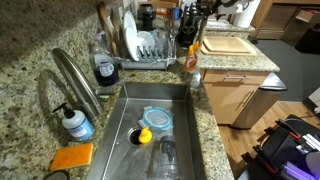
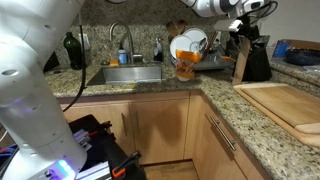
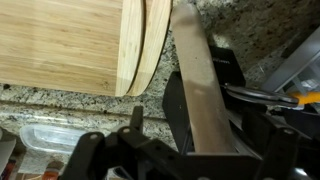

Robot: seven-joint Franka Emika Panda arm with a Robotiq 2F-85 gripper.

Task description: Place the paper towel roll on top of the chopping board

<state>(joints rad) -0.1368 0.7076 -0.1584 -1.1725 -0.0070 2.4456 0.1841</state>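
Note:
The chopping board (image 2: 290,105), pale tan wood, lies flat on the granite counter beside the knife block; it also shows in an exterior view (image 1: 228,44) and at the upper left of the wrist view (image 3: 70,45). I cannot make out the paper towel roll in any view. My gripper (image 2: 246,12) hangs above the knife block (image 2: 250,60), at the far end of the counter (image 1: 207,15). In the wrist view its dark fingers (image 3: 185,150) are spread apart with nothing held, and the knife block's wooden face (image 3: 195,80) lies below them.
A steel sink (image 1: 150,125) holds a blue lid, a yellow item and a glass. A dish rack with white plates (image 1: 145,45) stands behind it. An orange bottle (image 1: 191,60), a soap bottle (image 1: 76,122) and an orange sponge (image 1: 72,157) are nearby.

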